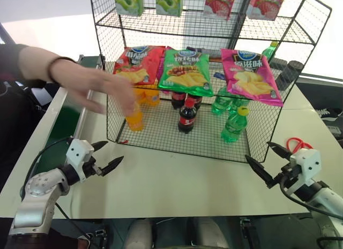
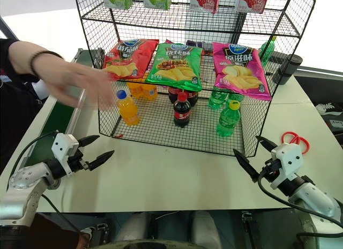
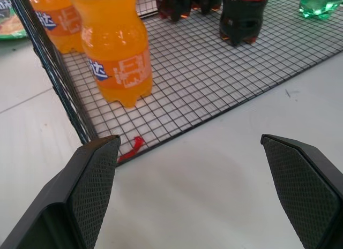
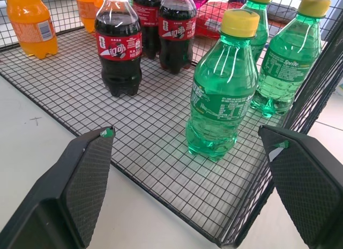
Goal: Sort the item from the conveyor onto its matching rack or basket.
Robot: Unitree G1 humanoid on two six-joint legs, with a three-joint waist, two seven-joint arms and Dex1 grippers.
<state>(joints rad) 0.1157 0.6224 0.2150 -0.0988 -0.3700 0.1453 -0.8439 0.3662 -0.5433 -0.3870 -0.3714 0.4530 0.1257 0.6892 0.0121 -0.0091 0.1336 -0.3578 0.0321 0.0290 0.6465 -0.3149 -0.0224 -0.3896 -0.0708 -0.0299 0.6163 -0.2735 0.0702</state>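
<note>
A green soda bottle with a yellow cap (image 1: 234, 126) stands upright at the front right of the bottom tier of the black wire rack (image 1: 209, 144), with two more green bottles behind it. It is large in the right wrist view (image 4: 222, 93). The conveyor (image 1: 61, 128) runs along the table's left side; nothing shows on the stretch of its belt that I can see. My left gripper (image 1: 114, 151) hovers open and empty over the table before the rack's left front corner. My right gripper (image 1: 257, 150) is open and empty near the rack's right front corner.
A person's hand (image 1: 102, 85) reaches in from the left over the rack's left end, beside an orange soda bottle (image 1: 135, 118). Cola bottles (image 1: 186, 116) stand mid-tier, and chip bags (image 1: 187, 71) lie above. Red scissors (image 1: 297, 144) lie at the right.
</note>
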